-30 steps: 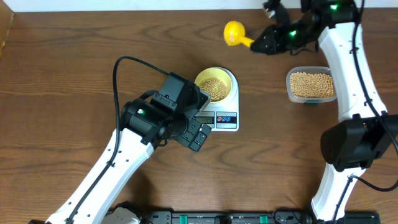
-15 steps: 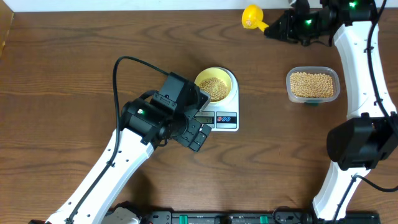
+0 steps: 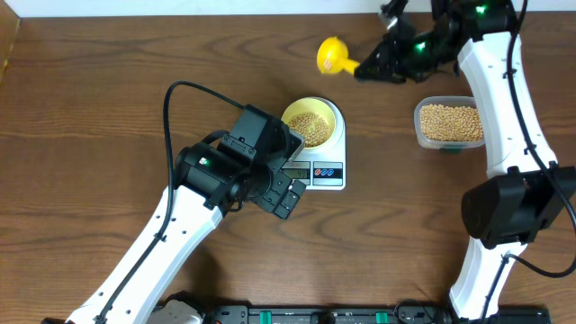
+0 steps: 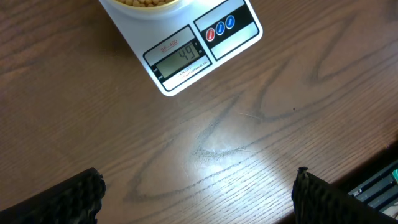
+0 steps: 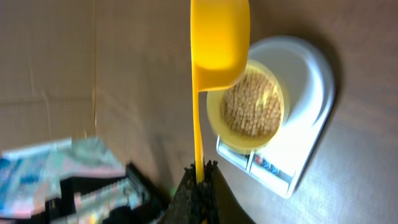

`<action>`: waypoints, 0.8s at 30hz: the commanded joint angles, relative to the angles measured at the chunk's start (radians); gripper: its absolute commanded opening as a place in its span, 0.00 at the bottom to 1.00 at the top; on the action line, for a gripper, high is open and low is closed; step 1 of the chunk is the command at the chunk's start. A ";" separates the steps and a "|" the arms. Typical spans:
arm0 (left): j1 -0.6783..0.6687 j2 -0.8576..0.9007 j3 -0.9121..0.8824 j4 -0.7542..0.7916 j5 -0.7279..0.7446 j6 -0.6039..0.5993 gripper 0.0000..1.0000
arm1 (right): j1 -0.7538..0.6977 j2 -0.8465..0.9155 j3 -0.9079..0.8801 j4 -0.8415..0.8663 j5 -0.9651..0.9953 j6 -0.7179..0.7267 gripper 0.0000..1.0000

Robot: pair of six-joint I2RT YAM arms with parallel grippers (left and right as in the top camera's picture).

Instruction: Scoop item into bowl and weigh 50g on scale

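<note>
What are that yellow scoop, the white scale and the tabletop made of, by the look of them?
The scoop looks like moulded plastic: uniform bright yellow, smooth, slightly glossy. The scale is likely plastic too: plain white shell, rounded edges. The table is wood or wood-look laminate; brown grain runs across it, and a soft glare suggests a sealed satin finish.

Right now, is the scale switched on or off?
On. The scale has a lit display reading 49 in the left wrist view, with the bowl of beans sitting on it.
</note>
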 commanded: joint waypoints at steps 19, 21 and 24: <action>-0.001 -0.008 0.013 -0.002 -0.003 0.002 0.98 | 0.089 0.008 0.021 -0.214 0.103 -0.221 0.01; -0.001 -0.008 0.013 -0.002 -0.003 0.002 0.98 | 0.108 0.008 0.021 -0.213 0.135 -0.220 0.01; -0.001 -0.008 0.013 -0.002 -0.003 0.002 0.98 | 0.136 0.008 0.021 -0.215 0.178 -0.220 0.01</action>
